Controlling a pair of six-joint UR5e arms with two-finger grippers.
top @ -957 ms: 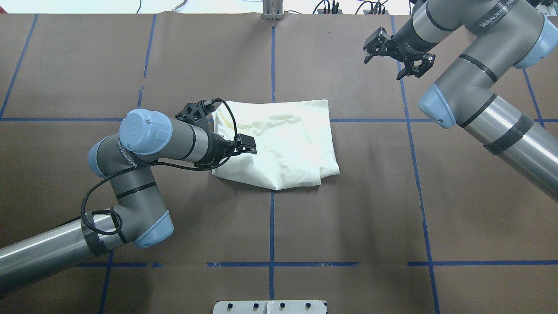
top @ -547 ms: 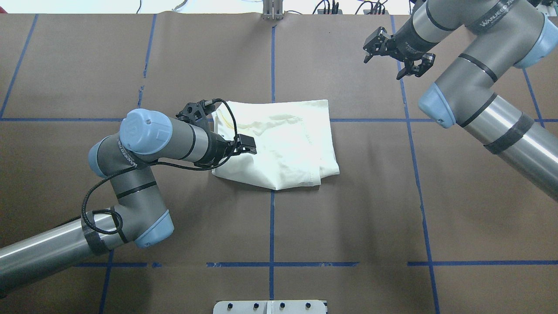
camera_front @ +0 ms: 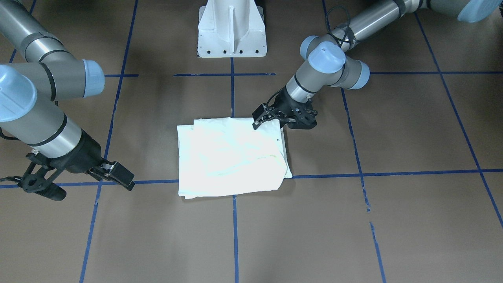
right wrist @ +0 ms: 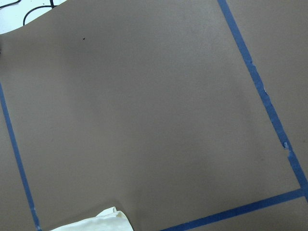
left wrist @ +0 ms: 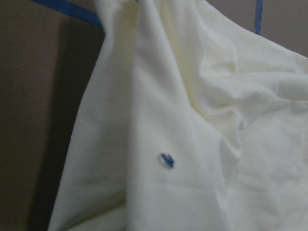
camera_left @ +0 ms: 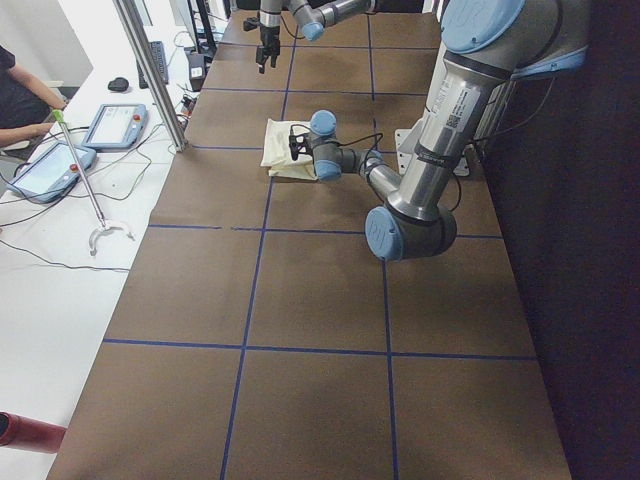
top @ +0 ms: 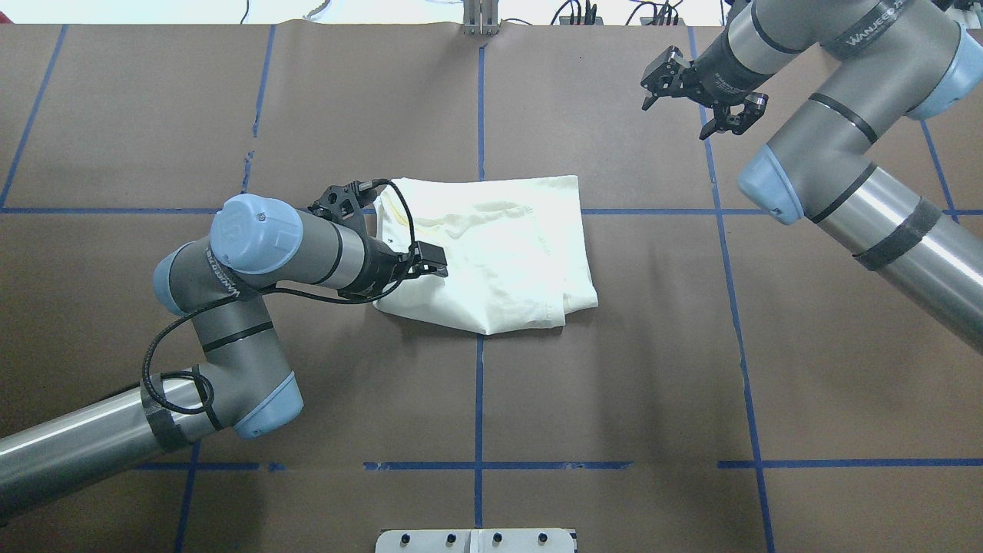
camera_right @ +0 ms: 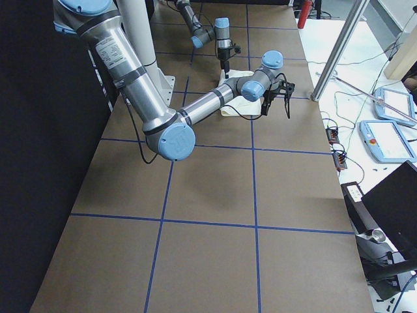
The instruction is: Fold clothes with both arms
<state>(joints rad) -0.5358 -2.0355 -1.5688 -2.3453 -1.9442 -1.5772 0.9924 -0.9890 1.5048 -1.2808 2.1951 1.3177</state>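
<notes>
The cream-white shirt (top: pixel 491 253) lies folded into a rough rectangle at the table's middle, plain side up (camera_front: pixel 228 157). My left gripper (top: pixel 384 230) is open and sits low at the shirt's left edge, its fingers spread along that edge (camera_front: pixel 283 125). The left wrist view is filled with wrinkled pale cloth (left wrist: pixel 192 144) bearing a small blue mark; no fingers show there. My right gripper (top: pixel 691 100) hangs open and empty above the far right of the table (camera_front: pixel 78 188), well away from the shirt. Only a shirt corner (right wrist: pixel 96 222) shows in the right wrist view.
Brown paper with a grid of blue tape lines (top: pixel 478 399) covers the table. The white pedestal base (camera_front: pixel 232 31) stands at the robot's side. Past the far edge are a metal post (camera_left: pixel 150 70), tablets (camera_left: pixel 115 125) and a person's arm (camera_left: pixel 25 125).
The left gripper has shifted slightly toward the shirt's left edge and the robot. The right gripper has not moved. The shirt lies as before.
</notes>
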